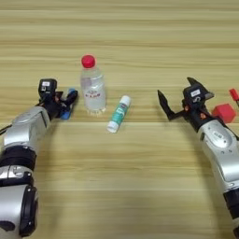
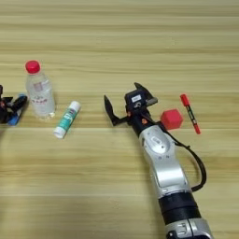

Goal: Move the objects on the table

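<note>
My left gripper (image 1: 66,101) is at the left of the table (image 1: 140,37), part-open and opening around a blue tube (image 1: 66,113) whose ends poke out above and below the black fingers. Just right of it stands a clear plastic bottle (image 1: 92,88) with a red cap. A green-and-white tube (image 1: 119,113) lies flat beside the bottle. My right gripper (image 2: 123,97) is open with nothing between its fingers, facing the far-left. A small red cube (image 2: 172,119) sits close to its wrist on the right. Just right of the cube lies a slim red-and-black marker (image 2: 190,113).
Bare wooden planks stretch across the far half of the table and across the near middle between my two silver forearms. A black cable (image 2: 198,168) loops off the right forearm.
</note>
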`<state>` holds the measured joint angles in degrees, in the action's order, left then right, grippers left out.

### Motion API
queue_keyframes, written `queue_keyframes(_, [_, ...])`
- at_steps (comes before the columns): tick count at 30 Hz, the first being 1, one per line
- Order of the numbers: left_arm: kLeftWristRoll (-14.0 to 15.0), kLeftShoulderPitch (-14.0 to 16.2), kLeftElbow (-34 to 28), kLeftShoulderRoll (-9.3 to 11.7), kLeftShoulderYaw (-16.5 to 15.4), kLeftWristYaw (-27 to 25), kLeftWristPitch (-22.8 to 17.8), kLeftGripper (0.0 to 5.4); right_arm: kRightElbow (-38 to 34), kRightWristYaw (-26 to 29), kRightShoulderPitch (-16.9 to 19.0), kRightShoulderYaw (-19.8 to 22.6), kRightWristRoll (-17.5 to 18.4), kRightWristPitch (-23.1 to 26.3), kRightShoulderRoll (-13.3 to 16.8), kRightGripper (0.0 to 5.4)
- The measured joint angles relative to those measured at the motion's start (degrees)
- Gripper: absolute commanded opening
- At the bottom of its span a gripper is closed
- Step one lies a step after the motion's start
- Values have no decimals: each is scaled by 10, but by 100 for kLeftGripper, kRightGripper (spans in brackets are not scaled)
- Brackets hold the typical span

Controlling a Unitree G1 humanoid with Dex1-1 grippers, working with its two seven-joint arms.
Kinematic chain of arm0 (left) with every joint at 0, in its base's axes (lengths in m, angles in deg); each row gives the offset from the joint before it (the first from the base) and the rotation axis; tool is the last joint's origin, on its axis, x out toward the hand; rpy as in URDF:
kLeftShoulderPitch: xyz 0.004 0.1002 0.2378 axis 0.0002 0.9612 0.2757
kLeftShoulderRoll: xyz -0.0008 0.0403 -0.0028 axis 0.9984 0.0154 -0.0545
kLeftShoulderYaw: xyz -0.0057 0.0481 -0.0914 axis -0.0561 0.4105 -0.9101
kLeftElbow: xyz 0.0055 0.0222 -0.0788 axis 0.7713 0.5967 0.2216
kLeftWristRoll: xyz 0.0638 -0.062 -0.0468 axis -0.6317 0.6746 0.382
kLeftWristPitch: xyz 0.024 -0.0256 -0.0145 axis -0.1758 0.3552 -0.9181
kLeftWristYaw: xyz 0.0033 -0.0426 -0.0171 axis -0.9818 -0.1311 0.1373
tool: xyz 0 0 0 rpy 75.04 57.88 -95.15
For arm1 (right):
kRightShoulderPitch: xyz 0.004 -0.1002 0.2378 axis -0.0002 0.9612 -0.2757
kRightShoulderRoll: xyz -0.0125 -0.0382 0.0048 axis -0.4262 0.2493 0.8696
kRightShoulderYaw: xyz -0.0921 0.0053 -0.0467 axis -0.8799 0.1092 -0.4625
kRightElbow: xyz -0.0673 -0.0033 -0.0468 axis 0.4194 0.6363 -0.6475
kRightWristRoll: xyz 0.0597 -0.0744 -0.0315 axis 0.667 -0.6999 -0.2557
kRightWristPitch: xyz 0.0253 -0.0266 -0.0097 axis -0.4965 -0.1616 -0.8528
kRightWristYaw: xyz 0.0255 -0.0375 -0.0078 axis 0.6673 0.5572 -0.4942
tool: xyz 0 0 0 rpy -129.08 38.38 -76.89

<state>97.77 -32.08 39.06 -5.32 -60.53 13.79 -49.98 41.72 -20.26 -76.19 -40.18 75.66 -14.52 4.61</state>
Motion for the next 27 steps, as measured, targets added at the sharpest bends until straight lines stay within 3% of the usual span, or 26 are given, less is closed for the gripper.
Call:
queue_keyframes(20, [9,13,-4,-7,-12,-4,20,530,7,1,0,-1,0,0,1,540])
queue_keyframes(27, [10,14,-4,-9,-21,-1,21,537,7,1,0,-1,0,0,1,540])
